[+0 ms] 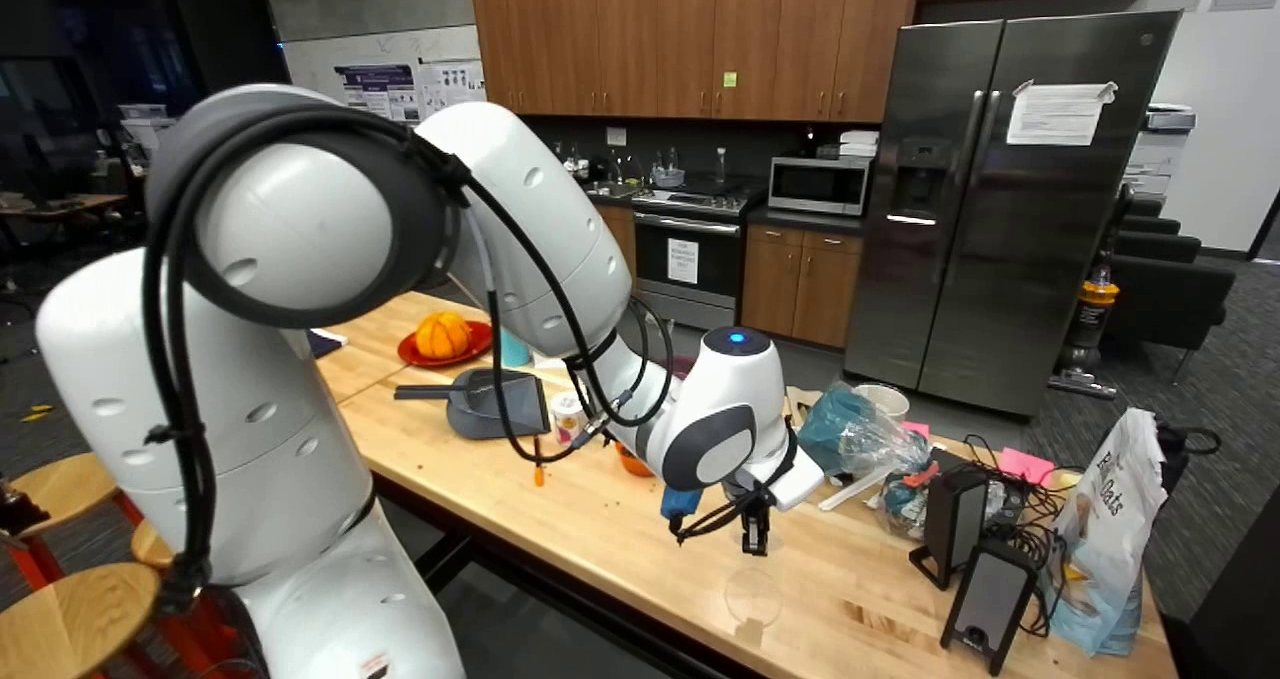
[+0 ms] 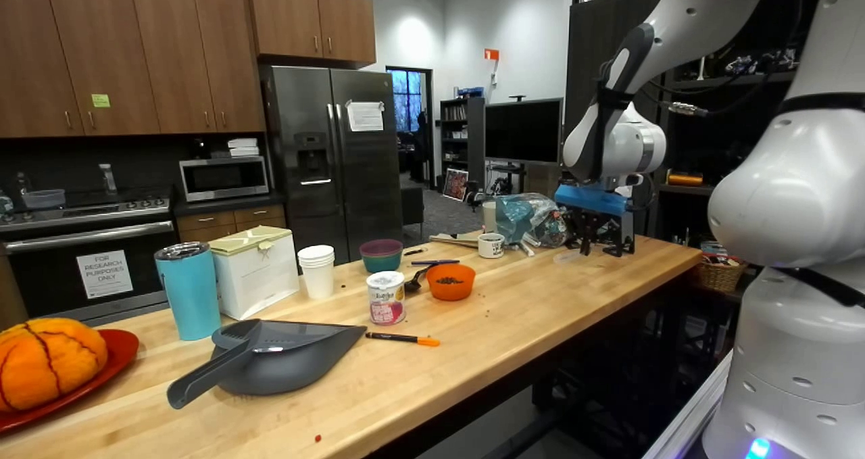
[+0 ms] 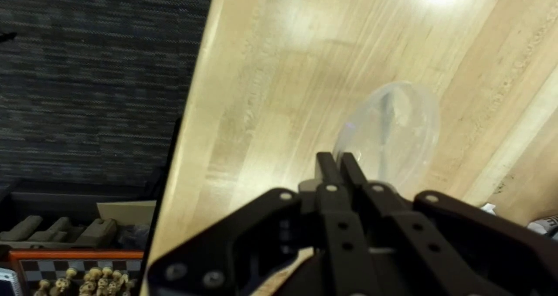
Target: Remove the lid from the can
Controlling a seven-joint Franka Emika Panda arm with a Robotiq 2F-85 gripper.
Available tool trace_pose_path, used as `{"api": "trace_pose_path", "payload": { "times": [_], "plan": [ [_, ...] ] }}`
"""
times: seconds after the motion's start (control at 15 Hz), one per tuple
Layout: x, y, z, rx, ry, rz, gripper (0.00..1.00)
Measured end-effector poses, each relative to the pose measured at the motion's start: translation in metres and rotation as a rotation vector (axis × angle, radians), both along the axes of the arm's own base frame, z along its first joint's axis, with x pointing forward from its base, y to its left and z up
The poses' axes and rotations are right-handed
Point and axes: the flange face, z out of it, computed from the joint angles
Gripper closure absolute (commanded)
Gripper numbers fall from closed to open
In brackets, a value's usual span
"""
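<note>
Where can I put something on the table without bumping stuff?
Try the bare table between the orange bowl and the hand, watching for the clear lid. Another patch lies between the dustpan, the marker and the robot-side edge. Both have tiny specks. It's crowded around the speakers and Oats bag, and around the tumbler, white box and paper cups.

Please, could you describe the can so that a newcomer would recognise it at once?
On the wooden table, find the gray dustpan and the orange bowl. The can stands upright between them. Unlike the plain white cups nearby, it is white above, pink below.
</note>
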Motion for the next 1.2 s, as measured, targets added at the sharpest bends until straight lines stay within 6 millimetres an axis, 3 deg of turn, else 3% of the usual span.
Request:
{"api": "trace_pose_path", "payload": {
  "times": [0.13,0.47,0.53,0.73,1.2],
  "plan": [
    [0.013,-0.009,-0.003,0.001,-0.009,0.02,0.99],
    [0.024,-0.072,-0.008,-0.006,-0.029,0.056,0.99],
    [0.028,-0.08,-0.008,-0.006,-0.031,0.066,0.7],
    [0.04,-0.091,-0.011,0.001,-0.031,0.12,0.59],
    [0.051,-0.084,-0.013,0.018,0.0,0.294,0.12]
  ]
}}
